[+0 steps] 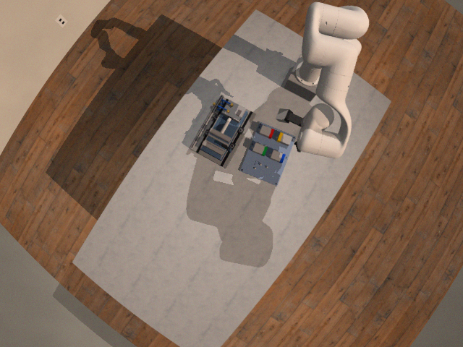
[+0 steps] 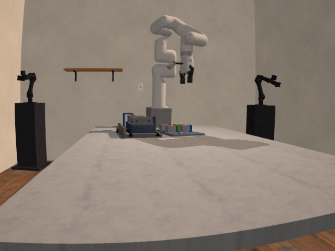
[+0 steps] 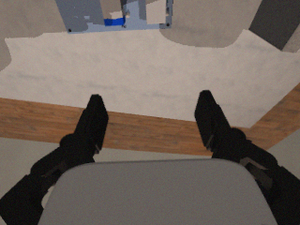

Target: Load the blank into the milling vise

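Observation:
The blank with the green end [image 1: 265,150] [image 2: 177,127] lies on the blue-grey infeed plate [image 1: 257,168] [image 2: 192,133], in the row nearer the plate's bare part. Beside it lies a blue-ended blank [image 1: 283,157] [image 3: 113,22]. Red-ended [image 1: 271,133] and yellow-ended [image 1: 279,136] blanks lie in the other row. The milling vise [image 1: 219,135] [image 2: 140,123] stands beside the plate, its jaws apart, with nothing from the plate between them. My gripper [image 2: 186,80] [image 3: 150,104] is open and empty, high above the table, over the plate's edge on the arm side. The arm hides it in the overhead view.
Blue hoses [image 1: 222,104] [image 2: 124,116] rise at the vise's end toward the arm's base. The arm's base block [image 2: 158,114] stands behind the vise. Two small black robot arms on pedestals flank the table. The wrist view shows the table edge and wooden floor.

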### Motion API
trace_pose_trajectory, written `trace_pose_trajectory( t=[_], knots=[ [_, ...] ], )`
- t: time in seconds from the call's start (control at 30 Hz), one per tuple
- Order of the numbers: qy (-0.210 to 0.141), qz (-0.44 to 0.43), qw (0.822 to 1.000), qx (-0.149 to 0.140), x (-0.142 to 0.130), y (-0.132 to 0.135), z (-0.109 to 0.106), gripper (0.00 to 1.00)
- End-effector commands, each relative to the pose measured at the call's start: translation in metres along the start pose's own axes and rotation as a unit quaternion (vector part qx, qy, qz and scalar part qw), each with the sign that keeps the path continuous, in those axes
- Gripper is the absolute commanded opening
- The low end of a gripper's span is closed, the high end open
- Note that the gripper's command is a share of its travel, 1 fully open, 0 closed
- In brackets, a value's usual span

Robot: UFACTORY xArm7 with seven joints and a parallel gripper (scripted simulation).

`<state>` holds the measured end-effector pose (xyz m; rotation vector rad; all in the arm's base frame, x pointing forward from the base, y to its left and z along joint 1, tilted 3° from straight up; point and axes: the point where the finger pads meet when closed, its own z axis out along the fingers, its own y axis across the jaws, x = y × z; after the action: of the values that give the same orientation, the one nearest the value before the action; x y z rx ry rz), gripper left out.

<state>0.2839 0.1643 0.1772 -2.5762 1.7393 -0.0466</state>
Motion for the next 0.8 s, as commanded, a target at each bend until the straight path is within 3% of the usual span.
trace_pose_trajectory(
  t=[0.0,0.23,0.57,0.77],
  knots=[
    [-0.001,-0.001,1.000,0.001,0.021,-0.009,-0.006,1.00],
    [-0.001,-0.001,1.000,0.001,0.021,-0.009,-0.006,1.00],
    [-0.001,-0.001,1.000,0.001,0.075,-0.028,-0.018,1.00],
    [-0.001,-0.001,1.000,0.001,0.075,-0.028,-0.018,1.00]
  ],
)
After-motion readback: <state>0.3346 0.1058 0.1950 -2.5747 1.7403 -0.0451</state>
